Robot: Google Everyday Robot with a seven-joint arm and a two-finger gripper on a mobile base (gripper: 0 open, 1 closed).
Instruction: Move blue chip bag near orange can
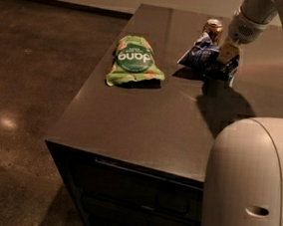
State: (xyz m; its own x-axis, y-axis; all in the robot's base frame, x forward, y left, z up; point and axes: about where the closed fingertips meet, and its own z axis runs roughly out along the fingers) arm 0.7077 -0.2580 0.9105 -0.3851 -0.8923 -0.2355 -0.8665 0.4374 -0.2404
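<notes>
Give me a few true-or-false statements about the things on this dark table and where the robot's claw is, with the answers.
1. The blue chip bag lies close beside the orange can. True.
2. The claw is at the green bag. False: it is at the blue chip bag, at the end away from the green bag.
3. The orange can lies tipped over. False: it stands upright.
4. The green bag rests on the table, apart from the other two things. True.
</notes>
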